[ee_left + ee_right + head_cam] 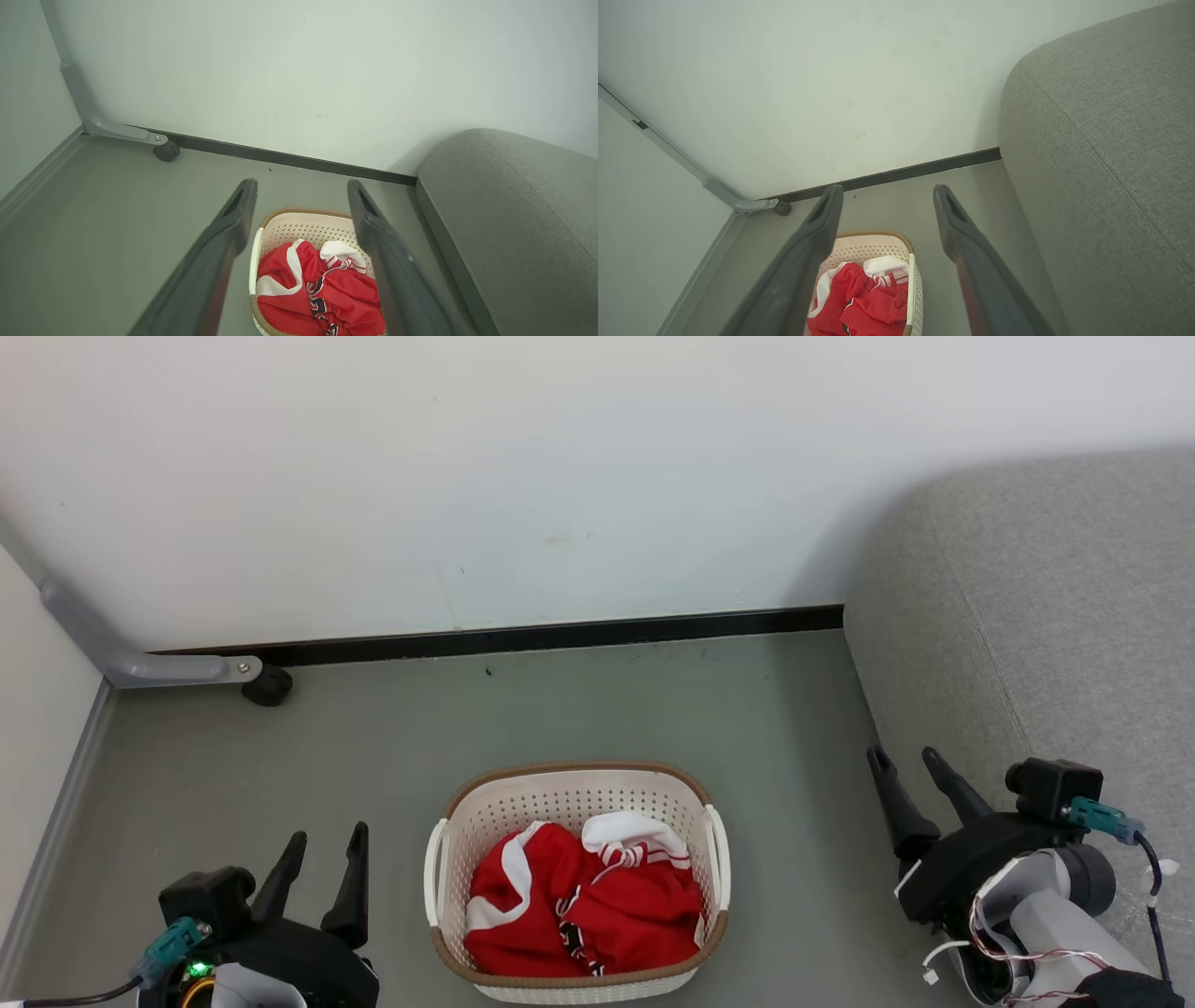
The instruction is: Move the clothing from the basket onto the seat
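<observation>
Red thin fabric with white bands and stripes, the clothing (pixel 579 905) lies crumpled in a heap inside the basket (pixel 569 773). It fills the near half, and the perforated far wall stands bare above it. A white striped fold sits on top toward the far right, and a little black print edged in white shows in the creases. The basket, cream plastic with a brown woven-look rim and a pale handle on each side, stands on the grey floor (pixel 653 709) between the two grippers. The left gripper (pixel 329 833) is near the basket's left side, jaws released with nothing between them. The right gripper (pixel 903 752), likewise spread and empty, is against the front of the seat (pixel 1074 616), a grey cloth cushion with a rounded corner, apart from the basket to its left. The head view takes in the basket's whole rim and both handles. The left wrist view frames the heap between its fingers and brings out the black print. The right wrist view shows the seat's weave and stitched seam close up. A grey metal leg with a black caster (pixel 268 686) stands at the foot of the white wall (pixel 467 476).
</observation>
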You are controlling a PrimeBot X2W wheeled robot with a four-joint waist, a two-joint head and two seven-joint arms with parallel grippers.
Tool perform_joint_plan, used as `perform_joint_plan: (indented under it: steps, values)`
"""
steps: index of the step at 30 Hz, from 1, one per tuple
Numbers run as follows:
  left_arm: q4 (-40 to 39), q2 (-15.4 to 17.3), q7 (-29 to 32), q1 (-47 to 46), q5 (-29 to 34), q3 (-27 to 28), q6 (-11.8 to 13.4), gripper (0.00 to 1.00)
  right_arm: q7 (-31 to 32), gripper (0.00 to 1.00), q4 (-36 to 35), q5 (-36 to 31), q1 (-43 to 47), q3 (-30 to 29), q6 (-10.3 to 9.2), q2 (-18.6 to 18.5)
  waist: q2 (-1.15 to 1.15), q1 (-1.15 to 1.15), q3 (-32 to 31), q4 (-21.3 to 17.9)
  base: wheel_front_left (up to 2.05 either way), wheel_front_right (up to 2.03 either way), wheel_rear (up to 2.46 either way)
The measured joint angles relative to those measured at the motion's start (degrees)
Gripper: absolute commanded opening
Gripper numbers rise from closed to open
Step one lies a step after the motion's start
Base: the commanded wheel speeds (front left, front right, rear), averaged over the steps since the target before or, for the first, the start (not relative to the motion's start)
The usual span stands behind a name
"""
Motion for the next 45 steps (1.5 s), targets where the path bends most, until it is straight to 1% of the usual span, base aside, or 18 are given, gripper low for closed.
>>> perform_joint_plan:
  steps: [4, 8, 11, 17, 19, 22, 23, 25, 31, 34, 42, 45]
  values:
    - [0.29, 0.21, -0.97, -0.73, 2.94, -0.41, 0.49, 1.0, -0.98, 1.0, 1.44, -2.96, -1.32, 1.59, -0.41, -0.43, 0.0, 0.0, 0.05, 0.04, 0.0, 0.0, 0.0]
    - [0.52, 0.38, -1.9, -0.81, 5.98, -0.78, 0.54, 1.0, -1.74, 1.0, 2.7, -5.44, -2.47, 2.97, -0.48, -0.9, 0.0, 0.0, 0.08, 0.11, 0.0, 0.0, 0.0]
    - [0.67, 0.42, -2.43, -1.01, 8.23, -0.9, 0.55, 1.0, -2.47, 1.0, 3.52, -7.13, -3.18, 4.07, -0.92, -1.01, 0.0, 0.0, 0.1, 0.14, 0.0, 0.0, 0.0]
    - [0.97, 0.69, -3.65, -1.88, 12.61, -1.52, 0.56, 1.0, -3.72, 1.0, 5.54, -10.89, -5.22, 6.03, -1.0, -1.68, 0.0, 0.0, 0.13, 0.17, 0.0, 0.0, 0.0]
    - [1.04, 0.85, -3.96, -1.91, 14.23, -1.7, 0.54, 1.0, -4.08, 1.0, 6.23, -12.23, -5.89, 6.55, -1.42, -1.98, 0.0, 0.0, 0.14, 0.18, 0.0, 0.0, 0.0]
    - [1.27, 1.0, -4.55, -1.96, 16.22, -1.78, 0.54, 1.0, -4.65, 1.0, 7.21, -13.97, -6.69, 7.37, -1.54, -2.21, 0.0, 0.0, 0.18, 0.19, 0.0, 0.0, 0.0]
    - [1.32, 1.0, -4.97, -1.97, 16.85, -1.77, 0.55, 1.0, -4.99, 1.0, 7.5, -14.35, -6.92, 7.53, -1.91, -2.21, 0.0, 0.0, 0.2, 0.2, 0.0, 0.0, 0.0]
    - [1.45, 0.97, -5.26, -2.0, 18.47, -1.56, 1.04, 1.0, -5.15, 1.0, 8.06, -15.46, -7.43, 7.56, -2.29, -2.32, 0.0, 0.0, 0.25, 0.23, 0.0, 0.0, 0.0]
    - [2.65, 0.87, -5.45, -1.99, 18.78, 1.88, 3.55, 1.0, -5.49, 1.0, 8.33, -15.61, -7.74, 5.48, -4.63, -2.87, 0.0, 0.0, 0.38, 0.3, 0.0, 0.0, 0.0]
    - [2.81, 0.68, -5.45, -1.99, 18.78, 2.71, 3.85, 1.0, -5.49, 1.0, 8.24, -15.61, -7.73, 4.67, -5.53, -2.94, 0.0, 0.0, 0.47, 0.28, 0.0, 0.0, 0.0]
    - [2.47, -0.07, -5.45, -1.85, 18.92, 3.47, 3.96, 1.0, -5.5, 1.0, 6.36, -15.61, -7.69, 3.58, -6.05, -3.02, 0.0, 0.0, 1.11, 0.05, 0.0, 0.0, 0.0]
    - [1.91, -0.37, -5.45, -1.79, 19.29, 3.55, 3.41, 1.0, -5.5, 1.0, 4.9, -15.7, -7.69, 3.33, -6.55, -3.12, 0.0, 0.0, 1.92, -0.07, 0.0, 0.0, 0.0]
